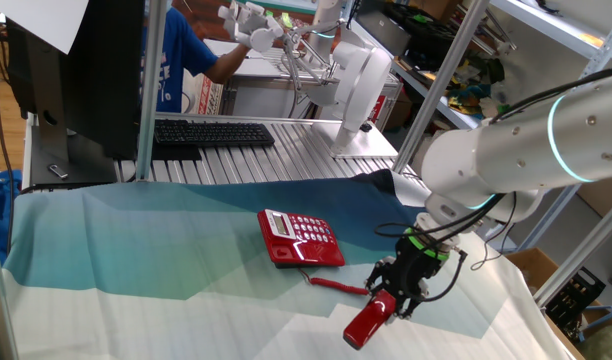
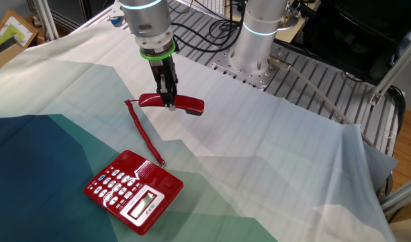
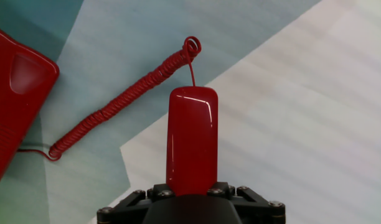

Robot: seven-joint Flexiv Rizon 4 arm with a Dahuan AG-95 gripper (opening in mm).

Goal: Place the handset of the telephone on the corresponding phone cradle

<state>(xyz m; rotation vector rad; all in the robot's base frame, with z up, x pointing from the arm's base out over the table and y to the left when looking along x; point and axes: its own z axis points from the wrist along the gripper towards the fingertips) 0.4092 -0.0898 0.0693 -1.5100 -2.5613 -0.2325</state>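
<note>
The glossy red handset (image 1: 364, 328) (image 2: 191, 104) (image 3: 192, 137) lies crosswise in my gripper (image 1: 386, 303) (image 2: 169, 102) (image 3: 192, 190), which is shut on its middle. It sits low over the pale part of the cloth; I cannot tell whether it touches. The red coiled cord (image 2: 142, 131) (image 3: 116, 106) runs from the handset's end back to the telephone (image 1: 301, 238) (image 2: 133, 191) (image 3: 10, 106). The phone rests flat on the teal cloth, keypad up. Its phone cradle (image 2: 158, 176) (image 1: 311, 257) is the bare recessed strip beside the keypad, on the side nearest the handset.
A black keyboard (image 1: 211, 132) lies on the metal table behind the cloth. A person in blue (image 1: 181, 50) stands at the far side. A white device (image 1: 361, 85) and the arm's base (image 2: 259, 33) stand on the ribbed metal. Frame posts (image 1: 151, 90) flank the table.
</note>
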